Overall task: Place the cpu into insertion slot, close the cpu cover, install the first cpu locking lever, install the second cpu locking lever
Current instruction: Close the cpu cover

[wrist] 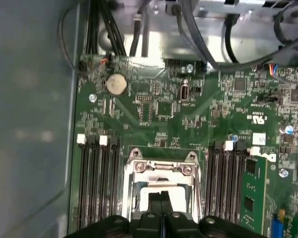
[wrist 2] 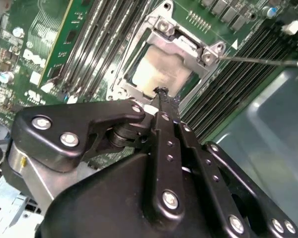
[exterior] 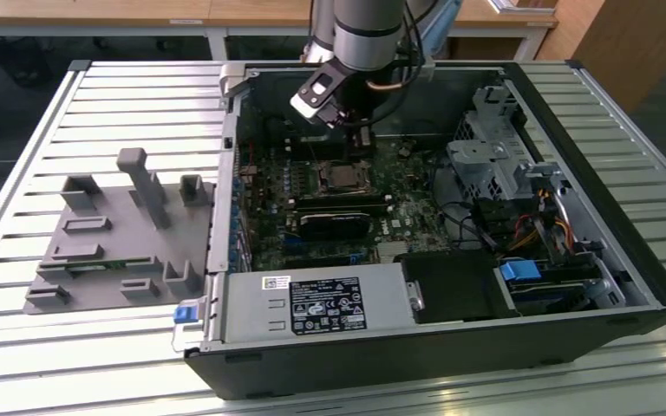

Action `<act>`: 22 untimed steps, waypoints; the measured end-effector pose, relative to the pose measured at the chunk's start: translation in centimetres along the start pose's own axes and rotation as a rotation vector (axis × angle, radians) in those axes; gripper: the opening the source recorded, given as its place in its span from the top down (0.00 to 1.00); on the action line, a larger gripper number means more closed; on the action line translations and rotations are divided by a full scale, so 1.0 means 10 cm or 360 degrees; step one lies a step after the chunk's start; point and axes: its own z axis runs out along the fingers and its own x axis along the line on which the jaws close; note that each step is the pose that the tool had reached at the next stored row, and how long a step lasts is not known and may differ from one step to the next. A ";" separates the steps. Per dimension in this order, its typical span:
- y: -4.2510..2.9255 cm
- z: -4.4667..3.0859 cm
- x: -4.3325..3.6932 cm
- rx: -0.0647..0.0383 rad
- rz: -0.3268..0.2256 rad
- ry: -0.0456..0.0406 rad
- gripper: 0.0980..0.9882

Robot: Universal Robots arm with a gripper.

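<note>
The cpu (wrist 2: pixel 161 72) lies flat in the insertion slot (exterior: pixel 339 178) on the green board, its pale silvery top showing. The cpu cover (wrist 2: pixel 186 47) lies down over it as a metal frame around the chip; in the first wrist view the cover (wrist: pixel 161 168) frames the cpu (wrist: pixel 159 187). My gripper (wrist 2: pixel 161 93) is shut, its two black fingers pressed together with nothing between them, the tips right over the chip's edge. A thin metal locking lever (wrist 2: pixel 258 60) runs out from the socket's corner across the memory slots. In the exterior view my gripper (exterior: pixel 356 143) hangs just behind the socket.
Long black memory slots (wrist: pixel 97 183) flank the socket on both sides. A coin battery (wrist: pixel 116 84) and cables sit beyond it. The case holds a power supply (exterior: pixel 310 303) and a drive cage (exterior: pixel 495 156). A grey fixture (exterior: pixel 114 234) stands on the slatted table at the exterior view's left.
</note>
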 end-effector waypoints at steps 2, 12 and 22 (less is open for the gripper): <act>-0.009 0.031 -0.001 0.0002 0.0000 0.0000 0.99; -0.209 0.138 0.006 0.0007 0.0000 0.0000 0.99; -0.311 0.244 0.018 0.0007 0.0000 0.0000 0.99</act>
